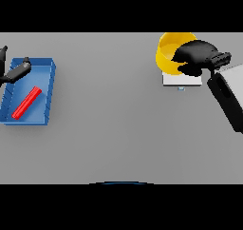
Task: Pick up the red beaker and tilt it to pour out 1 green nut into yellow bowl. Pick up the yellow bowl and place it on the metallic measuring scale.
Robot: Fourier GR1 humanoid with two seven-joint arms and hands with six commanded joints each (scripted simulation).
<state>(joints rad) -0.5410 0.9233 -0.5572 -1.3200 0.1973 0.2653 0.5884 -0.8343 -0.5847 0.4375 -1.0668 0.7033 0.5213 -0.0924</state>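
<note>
A yellow bowl [167, 51] sits on a pale grey scale [182, 80]; a red beaker [26, 102] lies in a blue tray [49, 93]. The worktop [114, 119] is plain grey, both hands black.

No readable text, labels or numbers anywhere.

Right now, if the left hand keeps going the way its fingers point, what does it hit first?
Probably the rim of the blue rectangular tray: the left hand points up-right across the tray's top corner. Depth is unclear; it may pass above.
</note>
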